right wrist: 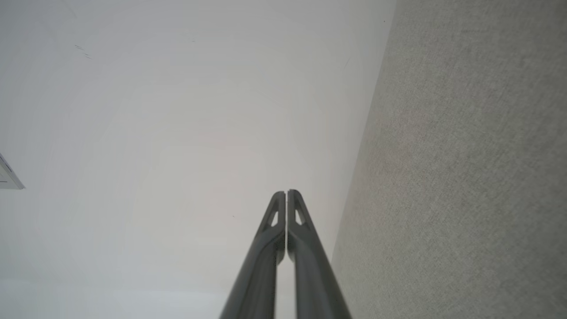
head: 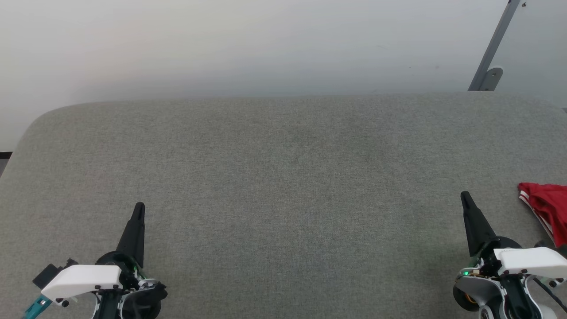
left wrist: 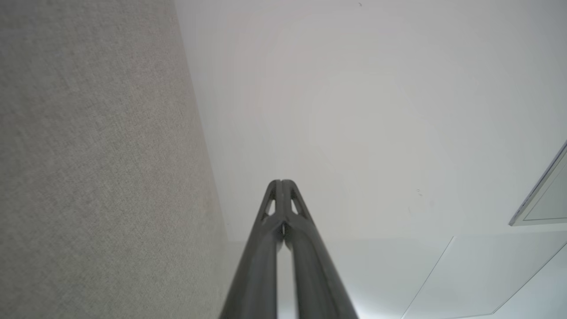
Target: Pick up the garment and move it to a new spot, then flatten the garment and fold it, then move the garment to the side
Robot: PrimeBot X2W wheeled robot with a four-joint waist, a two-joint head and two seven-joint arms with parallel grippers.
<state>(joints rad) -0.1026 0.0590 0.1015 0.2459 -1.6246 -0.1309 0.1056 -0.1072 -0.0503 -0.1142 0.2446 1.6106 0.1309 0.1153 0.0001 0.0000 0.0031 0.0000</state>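
Observation:
The red garment (head: 548, 212), with white-and-red striped trim, lies bunched at the right edge of the grey fabric surface (head: 283, 177), partly cut off by the head view. My right gripper (head: 465, 196) is shut and holds nothing, just left of the garment and apart from it. At the lower left my left gripper (head: 139, 206) is also shut and holds nothing, far from the garment. In the wrist views the left gripper (left wrist: 281, 181) and the right gripper (right wrist: 285, 192) each have their fingertips pressed together.
A pale wall (head: 266, 44) rises behind the far edge of the surface. A grey metal bracket (head: 491, 57) leans at the upper right. The grey surface shows beside each gripper in the wrist views, as surface (left wrist: 88, 155) and surface (right wrist: 465, 155).

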